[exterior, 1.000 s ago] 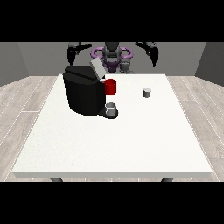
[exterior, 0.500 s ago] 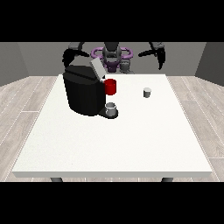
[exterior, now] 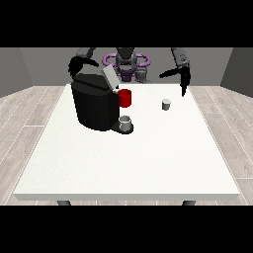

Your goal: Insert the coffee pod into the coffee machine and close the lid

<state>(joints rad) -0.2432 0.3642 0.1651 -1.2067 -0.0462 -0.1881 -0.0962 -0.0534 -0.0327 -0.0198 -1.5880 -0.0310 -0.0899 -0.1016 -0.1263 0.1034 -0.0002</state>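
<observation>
**Pod Not Yet Picked Up: Hazards Ahead of the First Reach**

The white table (exterior: 148, 163) carried every item in the far half of its top. The black coffee machine (exterior: 94, 106) stood at the view's left, its grey lid (exterior: 109, 78) tilted up and open. A red part (exterior: 125, 98) sat on the machine's front face, above a small grey cup (exterior: 126, 122) standing on the machine's base.

The robot (exterior: 127, 62) stood behind the far edge. The hand at the view's right (exterior: 179, 76) hung in the air above and just beyond the pod, with its fingers spread apart, one pointing down and another pointing sideways; it held nothing. The hand at the view's left (exterior: 78, 63) hung above the back of the machine; whether its fingers were apart or together could not be told.

The coffee pod (exterior: 166, 104), a small grey cylinder, stood upright on the table, well apart from the machine and untouched.

Judged hazards from this state:

1. The pod was small and light-looking. A descending finger striking its rim would probably tip it or roll it away.
2. The pod would have to travel across to the machine. A low path could strike the red part or the cup.
3. The lid stood beside the hand at the view's left. Contact there could shut it before the pod was inserted.
</observation>
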